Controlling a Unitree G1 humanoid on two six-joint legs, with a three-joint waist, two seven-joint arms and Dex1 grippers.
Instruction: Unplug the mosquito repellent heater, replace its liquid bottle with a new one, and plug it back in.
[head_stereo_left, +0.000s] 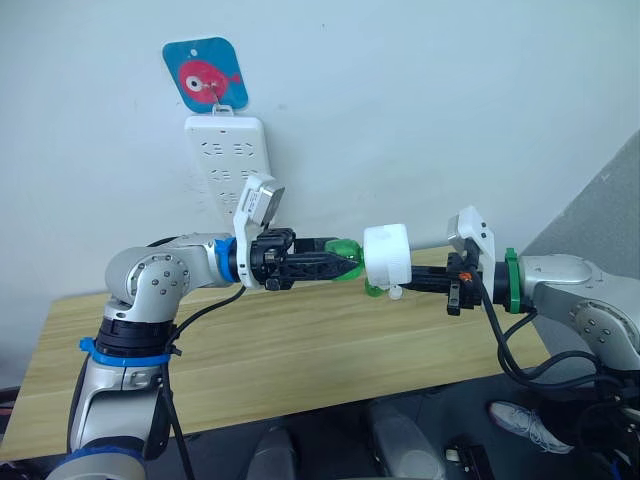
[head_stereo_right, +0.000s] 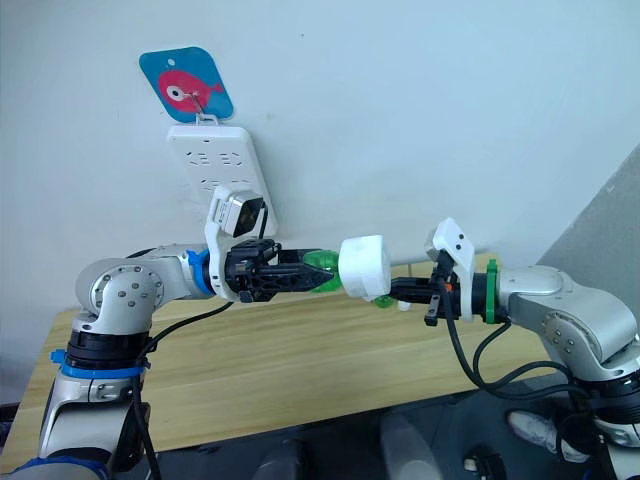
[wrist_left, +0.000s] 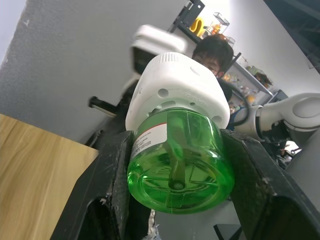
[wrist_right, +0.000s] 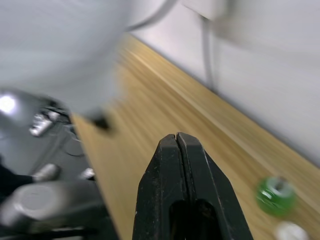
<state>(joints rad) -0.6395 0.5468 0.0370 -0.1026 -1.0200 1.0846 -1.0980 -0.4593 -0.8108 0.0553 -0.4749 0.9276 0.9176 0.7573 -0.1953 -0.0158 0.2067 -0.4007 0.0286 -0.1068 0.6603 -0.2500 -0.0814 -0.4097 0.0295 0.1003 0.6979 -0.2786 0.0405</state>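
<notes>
Above the wooden desk (head_stereo_left: 300, 350), the left hand (head_stereo_left: 335, 262) is pinching the green bottle (wrist_left: 180, 165) screwed into the white heater (head_stereo_left: 387, 258). The right hand (wrist_right: 179, 145) is pressed together, gripping nothing. Twisting steadily while keeping both aligned should free the bottle cleanly.

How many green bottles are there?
2. One green bottle is in the white heater, held by the left gripper. The other green bottle sits on the wooden table below. More may be hidden.

Your left end effector (head_stereo_left: 335, 262) is clamped on something; your right end effector (wrist_right: 177, 145) faces it, fingers together.
</notes>
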